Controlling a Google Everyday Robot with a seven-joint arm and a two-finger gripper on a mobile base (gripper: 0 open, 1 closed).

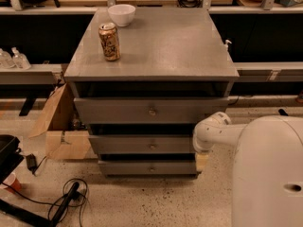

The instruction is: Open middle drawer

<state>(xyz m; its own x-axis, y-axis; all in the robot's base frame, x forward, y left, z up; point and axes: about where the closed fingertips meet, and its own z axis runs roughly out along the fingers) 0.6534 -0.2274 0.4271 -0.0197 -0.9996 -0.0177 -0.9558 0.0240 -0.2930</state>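
Note:
The grey cabinet [151,46] has three stacked drawers. The middle drawer [123,144] is the second one, a plain grey front with a small round knob [152,146] at its centre. It sits set back under the top drawer [113,110], which has a larger knob. The bottom drawer [123,167] is the slimmest. My white arm [213,129] reaches in from the right and bends down at the drawers' right end. My gripper [201,162] hangs at the right edge of the middle and bottom drawer fronts, well right of the knob.
A drink can [109,41] and a white bowl [121,14] stand on the cabinet top. A cardboard box [59,126] leans at the cabinet's left. Cables and a black object [61,202] lie on the floor at the lower left. Workbenches run behind.

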